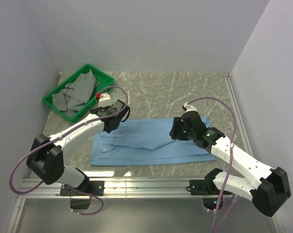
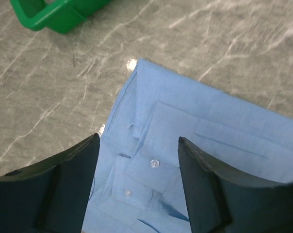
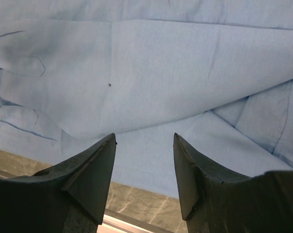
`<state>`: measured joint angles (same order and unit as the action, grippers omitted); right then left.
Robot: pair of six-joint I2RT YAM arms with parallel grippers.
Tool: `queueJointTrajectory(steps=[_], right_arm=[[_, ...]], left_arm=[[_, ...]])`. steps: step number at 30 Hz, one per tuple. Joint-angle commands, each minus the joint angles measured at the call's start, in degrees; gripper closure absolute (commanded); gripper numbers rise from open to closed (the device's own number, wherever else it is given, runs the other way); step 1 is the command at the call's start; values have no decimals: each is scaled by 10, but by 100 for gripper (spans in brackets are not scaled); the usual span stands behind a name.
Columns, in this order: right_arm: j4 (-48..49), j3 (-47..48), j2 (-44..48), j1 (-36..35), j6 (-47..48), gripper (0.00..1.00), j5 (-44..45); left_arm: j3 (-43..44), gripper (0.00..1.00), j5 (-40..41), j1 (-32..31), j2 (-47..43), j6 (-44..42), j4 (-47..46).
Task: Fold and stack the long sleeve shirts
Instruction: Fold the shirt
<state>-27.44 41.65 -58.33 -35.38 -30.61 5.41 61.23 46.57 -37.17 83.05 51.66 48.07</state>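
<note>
White arms (image 1: 73, 130), black joints, purple cables (image 1: 209, 98), black fingers (image 2: 64, 189)

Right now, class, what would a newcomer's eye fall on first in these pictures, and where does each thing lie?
The light blue shirt lies partly folded at the middle of the table. The left gripper, open, is over its buttoned end nearer the bin, and the right gripper, open, is over its other end. A green bin of grey cloths sits at the far left corner.
</note>
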Motion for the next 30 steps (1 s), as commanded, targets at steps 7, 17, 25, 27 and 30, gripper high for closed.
queueJointTrajectory(steps=[7, 17, 25, 27, 30], right_arm=[[111, -11, -3, 63, -23, 42, -166], [312, -52, -118, 107, -113, 44, -340], [405, -71, -234, 138, -145, 47, -384], [418, -84, -258, 156, -152, 47, -385], [436, -105, -281, 193, -163, 48, -401]], left_arm=[[0, 17, -171, 12, -115, -70, -112], [-28, 35, -460, -72, -71, -110, -307], [12, 59, -567, -132, 68, -191, -363], [39, 64, -584, -141, 123, -209, -348], [60, 71, -597, -157, 184, -226, -309]])
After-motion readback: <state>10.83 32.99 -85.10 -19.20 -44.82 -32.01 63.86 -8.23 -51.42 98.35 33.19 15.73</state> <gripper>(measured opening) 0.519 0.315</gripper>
